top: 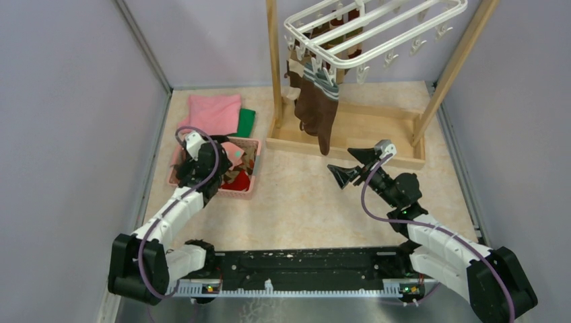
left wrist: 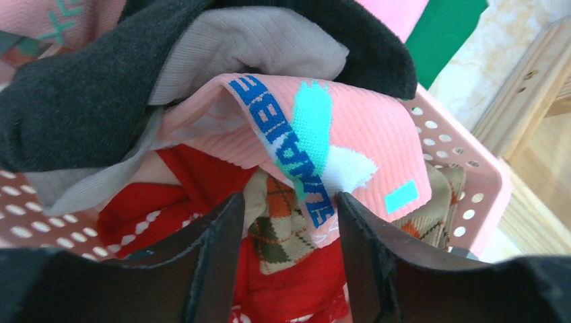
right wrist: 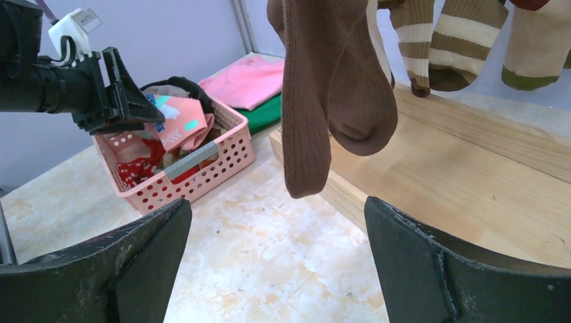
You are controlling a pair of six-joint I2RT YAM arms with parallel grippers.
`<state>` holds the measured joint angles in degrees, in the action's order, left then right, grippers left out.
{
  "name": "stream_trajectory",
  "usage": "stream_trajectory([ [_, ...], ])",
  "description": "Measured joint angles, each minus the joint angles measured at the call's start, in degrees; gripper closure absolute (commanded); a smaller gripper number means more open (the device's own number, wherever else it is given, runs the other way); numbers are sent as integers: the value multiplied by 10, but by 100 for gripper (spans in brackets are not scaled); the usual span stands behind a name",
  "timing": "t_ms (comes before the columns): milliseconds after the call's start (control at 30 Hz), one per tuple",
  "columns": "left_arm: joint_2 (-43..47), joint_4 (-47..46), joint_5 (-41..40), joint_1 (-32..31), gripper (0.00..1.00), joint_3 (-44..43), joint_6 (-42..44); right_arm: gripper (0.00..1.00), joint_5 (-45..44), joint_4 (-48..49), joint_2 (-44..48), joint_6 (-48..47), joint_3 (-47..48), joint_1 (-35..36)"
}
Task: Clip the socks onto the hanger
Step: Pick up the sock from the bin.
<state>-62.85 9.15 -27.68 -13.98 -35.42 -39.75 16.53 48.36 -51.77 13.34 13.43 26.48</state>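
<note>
Your left gripper (left wrist: 289,202) sits nearest in its wrist view. Its fingers (left wrist: 215,256) are parted and point down into the basket (left wrist: 471,182), with the lower edge of the pink sock (left wrist: 350,128) hanging into the gap. Nothing is pinched as far as that view shows, and the right finger's tip is against the pink sock. Judgement: you line up on that fold because it rides highest on the heap and offers a free edge.

Heap: a dark grey sock (left wrist: 67,101) lies against the pink sock's upper edge. A red sock (left wrist: 195,182) and an argyle sock (left wrist: 276,222) lie below it. The basket stands near the left edge of the table (top: 303,202). A pink cloth (top: 212,111) and a green cloth (top: 246,121) lie flat behind it in the far-left corner and are not part of the job.

Your right gripper (right wrist: 276,208) is spread wide and empty. It is held above the table's middle, facing the wooden frame (right wrist: 471,175) along the far edge. Judgement: it waits there to steady a sock once the left arm brings one over.

The hanger (top: 377,30) sits high between the frame's posts. A dark brown sock (right wrist: 310,101) and striped socks (right wrist: 458,33) hang from clips at its left end, toes down. Clips toward the right end of its near rail hang bare, so there is room for the next sock.

Risk: the dark grey sock may drag out with the pink one.
</note>
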Motion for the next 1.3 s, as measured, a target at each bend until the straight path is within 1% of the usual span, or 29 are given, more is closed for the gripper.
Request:
stream_trajectory([
  [100, -7, -45, 18, 13, 48, 15, -1, 2, 0, 0, 0, 0, 0, 0],
  [167, -7, -73, 31, 21, 54, 25, -3, 2, 0, 0, 0, 2, 0, 0],
  [267, -6, -113, 50, 33, 76, 39, -8, 2, 0, 0, 0, 3, 0, 0],
  [367, -3, -140, 73, 41, 93, 52, -11, 2, 0, 0, 0, 4, 0, 0],
  [433, 6, -148, 87, 46, 100, 61, -12, 2, 0, 0, 0, 4, 0, 0],
  [733, 103, -139, 135, 53, 100, 75, -19, 2, 1, 0, 0, 4, 0, 0],
  [967, 154, -95, 173, 53, 100, 71, -28, 2, 1, 0, 0, 4, 0, 0],
  [1133, 180, -13, 205, 53, 100, 11, -6, 2, 21, 0, 0, 4, 0, 0],
  [1233, 219, 4, 217, 53, 100, -22, 16, 4, 56, 2, -2, 3, 2, 0],
  [1300, 251, 2, 242, 54, 100, -39, 38, 6, 88, 8, -11, 2, 5, 0],
])
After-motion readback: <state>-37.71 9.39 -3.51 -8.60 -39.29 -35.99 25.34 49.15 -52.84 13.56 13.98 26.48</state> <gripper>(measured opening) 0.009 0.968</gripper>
